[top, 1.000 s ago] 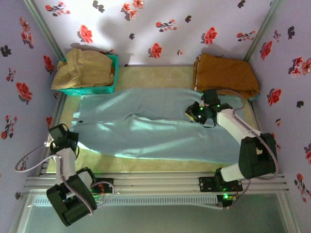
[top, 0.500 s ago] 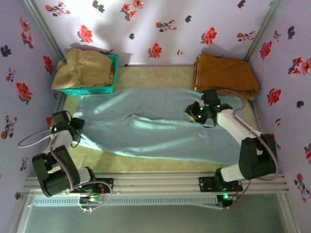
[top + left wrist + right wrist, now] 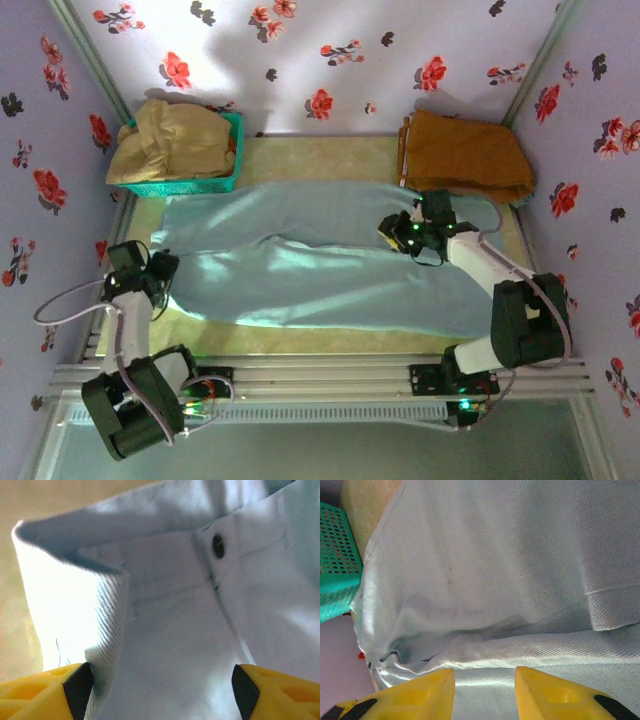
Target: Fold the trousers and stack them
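Trousers point(image 3: 320, 270) lie spread flat under both your grippers, waist at the left one, legs running to the right one, likely laid out for a lengthwise fold. Left gripper point(image 3: 162, 680): jaws wide, holding nothing, turned-up waistband point(image 3: 75, 580) just ahead. Right gripper point(image 3: 484, 675): jaws partly parted above leg cloth, gripping nothing. Button point(image 3: 218, 546) sits ahead-right of the left gripper.

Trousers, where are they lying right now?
Top view: the trousers lie spread across mid-table, waist end on the left between the teal basket and the left end effector, legs running right beneath the right end effector.

Left gripper point(image 3: 162, 692) jaws wide, right gripper point(image 3: 485, 687) narrower.
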`<move>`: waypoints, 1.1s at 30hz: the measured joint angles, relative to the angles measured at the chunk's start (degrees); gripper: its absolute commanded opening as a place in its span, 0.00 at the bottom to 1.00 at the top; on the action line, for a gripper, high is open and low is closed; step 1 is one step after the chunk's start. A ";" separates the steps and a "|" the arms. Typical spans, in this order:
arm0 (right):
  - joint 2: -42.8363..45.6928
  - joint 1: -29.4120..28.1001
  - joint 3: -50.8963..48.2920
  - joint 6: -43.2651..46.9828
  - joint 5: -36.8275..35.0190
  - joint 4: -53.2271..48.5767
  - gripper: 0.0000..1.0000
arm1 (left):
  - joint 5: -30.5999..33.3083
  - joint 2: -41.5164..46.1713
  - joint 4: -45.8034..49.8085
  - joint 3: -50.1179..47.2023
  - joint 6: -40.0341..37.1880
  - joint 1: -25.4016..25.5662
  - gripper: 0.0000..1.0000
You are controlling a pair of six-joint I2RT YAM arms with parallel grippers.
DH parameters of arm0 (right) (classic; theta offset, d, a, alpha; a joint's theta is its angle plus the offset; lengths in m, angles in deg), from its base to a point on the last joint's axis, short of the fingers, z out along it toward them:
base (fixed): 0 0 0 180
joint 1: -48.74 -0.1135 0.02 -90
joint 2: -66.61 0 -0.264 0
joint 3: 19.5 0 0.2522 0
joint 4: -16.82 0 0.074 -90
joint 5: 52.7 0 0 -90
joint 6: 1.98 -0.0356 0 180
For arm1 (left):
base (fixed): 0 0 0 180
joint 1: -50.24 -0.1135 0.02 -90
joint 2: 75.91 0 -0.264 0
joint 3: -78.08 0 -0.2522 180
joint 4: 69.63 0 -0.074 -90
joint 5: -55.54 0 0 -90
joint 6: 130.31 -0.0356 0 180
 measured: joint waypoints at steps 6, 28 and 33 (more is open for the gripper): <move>1.42 4.70 -2.45 0.00 1.18 -0.87 0.47 | 0.74 6.62 6.93 -3.08 0.04 0.07 0.70; 20.98 23.82 -4.48 1.33 -6.45 -33.31 0.57 | 2.58 17.03 14.27 -7.72 7.45 1.44 0.00; 26.77 26.73 -9.66 -2.05 -9.79 -38.01 0.26 | 0.92 15.08 12.96 -6.16 7.41 1.55 0.00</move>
